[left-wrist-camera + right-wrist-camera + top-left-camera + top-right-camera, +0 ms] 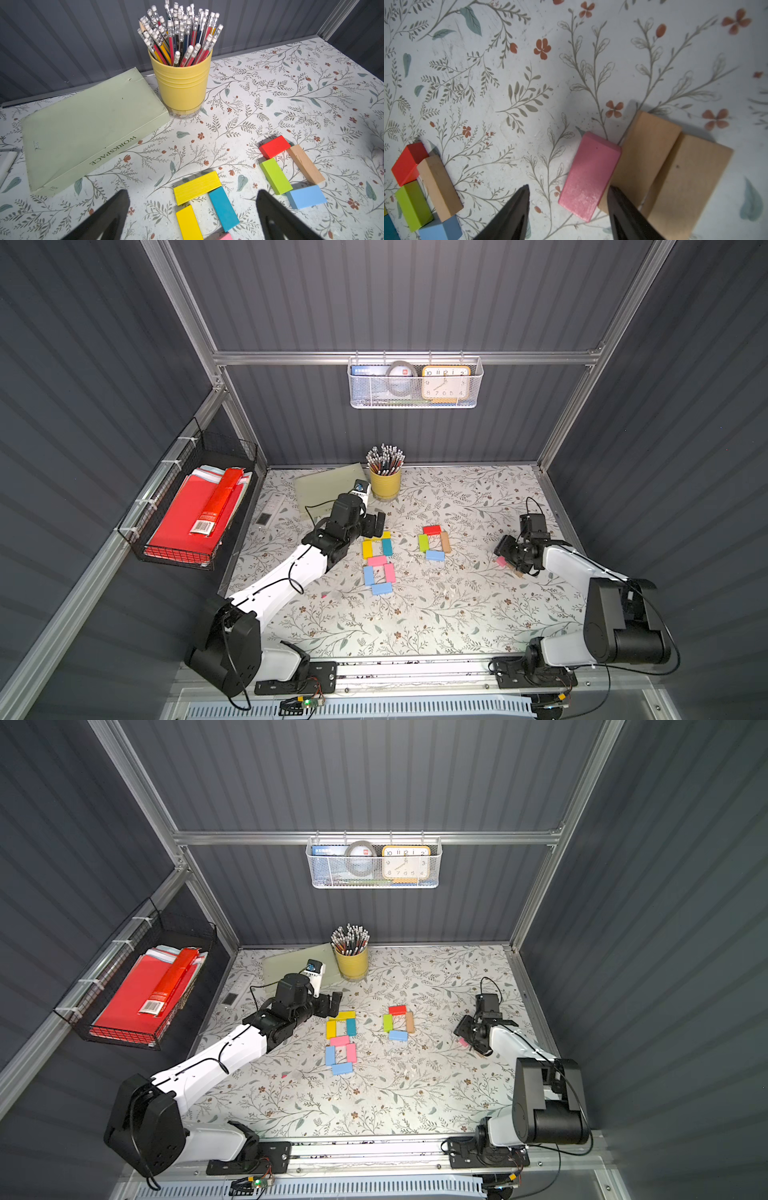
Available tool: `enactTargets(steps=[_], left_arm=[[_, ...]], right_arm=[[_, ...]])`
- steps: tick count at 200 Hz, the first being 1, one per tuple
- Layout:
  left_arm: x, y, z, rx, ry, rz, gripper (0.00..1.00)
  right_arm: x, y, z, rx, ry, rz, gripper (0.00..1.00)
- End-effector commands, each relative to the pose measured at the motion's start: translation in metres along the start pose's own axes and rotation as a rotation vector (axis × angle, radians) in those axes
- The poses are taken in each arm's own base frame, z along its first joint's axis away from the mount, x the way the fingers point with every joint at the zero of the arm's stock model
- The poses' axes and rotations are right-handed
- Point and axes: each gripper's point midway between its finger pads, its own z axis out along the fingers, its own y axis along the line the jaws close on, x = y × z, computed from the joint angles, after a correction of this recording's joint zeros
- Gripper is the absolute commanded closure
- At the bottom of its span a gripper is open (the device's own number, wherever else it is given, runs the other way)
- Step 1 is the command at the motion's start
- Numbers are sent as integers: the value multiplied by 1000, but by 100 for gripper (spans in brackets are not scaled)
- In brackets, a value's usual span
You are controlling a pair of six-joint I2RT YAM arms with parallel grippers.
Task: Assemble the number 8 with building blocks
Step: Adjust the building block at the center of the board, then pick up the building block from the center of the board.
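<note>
The number 8 (377,560) lies flat in the middle of the table (457,614), two square loops joined.
My left pincer (375,524), on a long stretched arm, hangs wide open and empty just by the top yellow block (197,187). My right pincer (569,187), on a low bent arm, sits half open around a loose pink block (589,172), not squeezing it. Far back, the green book (83,128) says WORKSPACE.

L arm (286,576) & R arm (567,562): white shell links, black joints, bulky black motor housings nr the base. Thin black cable (291,578) loops ext. along each arm. Flat black base plates (297,684) at the front. L tool (376,526) & R tool (569,188): matte black, fingers (510,214) tapering to wedge tips.
</note>
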Motion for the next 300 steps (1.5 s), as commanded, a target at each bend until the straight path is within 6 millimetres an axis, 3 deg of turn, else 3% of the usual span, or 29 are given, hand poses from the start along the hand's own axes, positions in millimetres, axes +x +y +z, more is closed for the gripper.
enactTargets(steps=[1,104,179,255,300], left_arm=[[0,1,0,1,0,-12,1],[0,1,1,1,1,-11,1],[0,1,0,1,0,-11,1],[0,1,1,0,2,-9,1],[0,0,1,5,3,-8,1]], right_arm=[[-2,1,4,-7,4,14,36],[-1,4,8,-22,23,20,36],[-11,20,-6,-77,5,29,41],[9,4,-10,-34,30,84,41],[18,5,-7,-24,54,99,43]])
